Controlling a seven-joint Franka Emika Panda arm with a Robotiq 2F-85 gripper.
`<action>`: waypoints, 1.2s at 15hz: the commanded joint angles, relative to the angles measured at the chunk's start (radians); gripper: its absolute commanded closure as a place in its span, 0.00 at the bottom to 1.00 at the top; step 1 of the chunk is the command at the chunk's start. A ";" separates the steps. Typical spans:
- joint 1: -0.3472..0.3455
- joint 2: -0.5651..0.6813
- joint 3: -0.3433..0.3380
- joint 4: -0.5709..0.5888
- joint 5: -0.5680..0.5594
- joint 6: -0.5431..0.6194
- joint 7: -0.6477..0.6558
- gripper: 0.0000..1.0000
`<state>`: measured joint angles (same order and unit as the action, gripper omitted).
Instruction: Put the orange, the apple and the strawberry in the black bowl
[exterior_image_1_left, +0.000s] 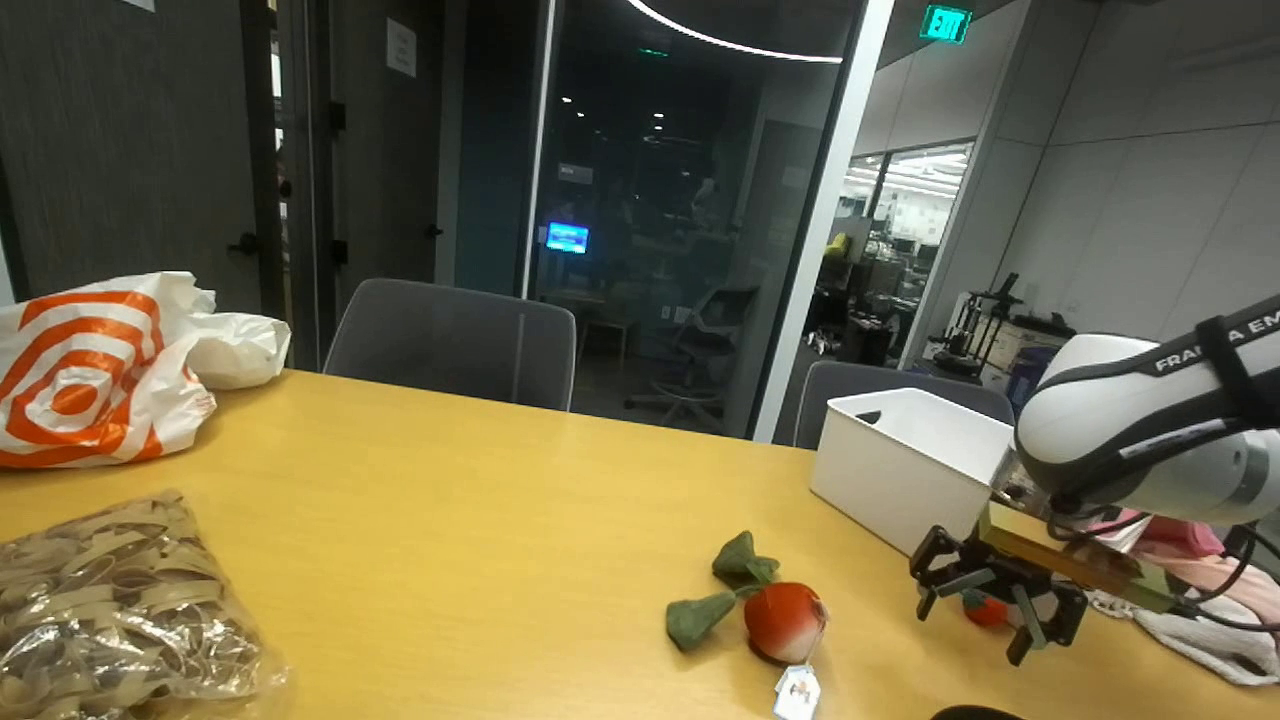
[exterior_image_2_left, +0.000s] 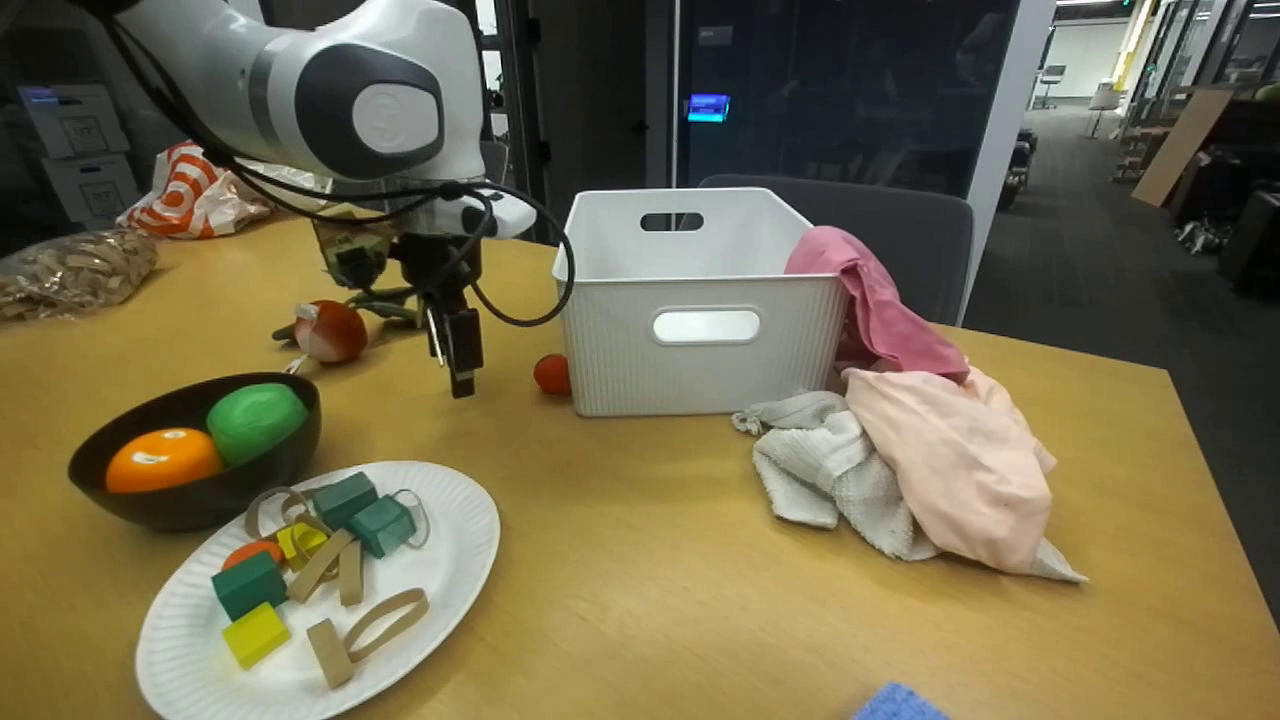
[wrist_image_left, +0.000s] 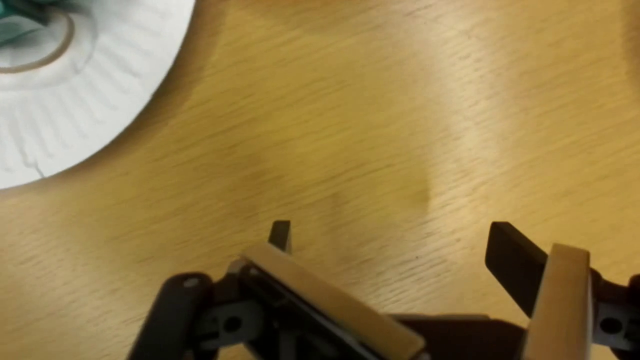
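The orange (exterior_image_2_left: 165, 460) and the green apple (exterior_image_2_left: 256, 420) lie side by side inside the black bowl (exterior_image_2_left: 200, 515). Only a sliver of the bowl's rim (exterior_image_1_left: 975, 713) shows at the bottom edge in an exterior view. The strawberry (exterior_image_2_left: 552, 374), small and red, lies on the table against the white bin's near corner; it also shows with a green top behind the gripper in an exterior view (exterior_image_1_left: 985, 608). My gripper (wrist_image_left: 390, 234) is open and empty above bare table. In both exterior views it hangs in the air near the strawberry (exterior_image_1_left: 972, 632) (exterior_image_2_left: 452, 372). No fruit shows in the wrist view.
A white bin (exterior_image_2_left: 700, 350) stands behind the strawberry, with pink and grey cloths (exterior_image_2_left: 940, 460) beside it. A paper plate (exterior_image_2_left: 470, 520) with blocks and bands adjoins the bowl. A red-orange round fruit with leaves (exterior_image_1_left: 785, 620) lies behind the bowl. Bags (exterior_image_1_left: 110, 620) lie farther off.
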<state>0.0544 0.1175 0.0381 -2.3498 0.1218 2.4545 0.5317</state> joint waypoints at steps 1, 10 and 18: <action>0.025 -0.003 -0.029 -0.006 -0.068 0.092 0.219 0.00; 0.075 0.036 -0.139 0.036 -0.647 0.092 0.897 0.00; 0.112 0.079 -0.116 0.056 -0.824 0.063 1.141 0.00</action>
<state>0.1434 0.1783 -0.0749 -2.3310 -0.6143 2.5557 1.5793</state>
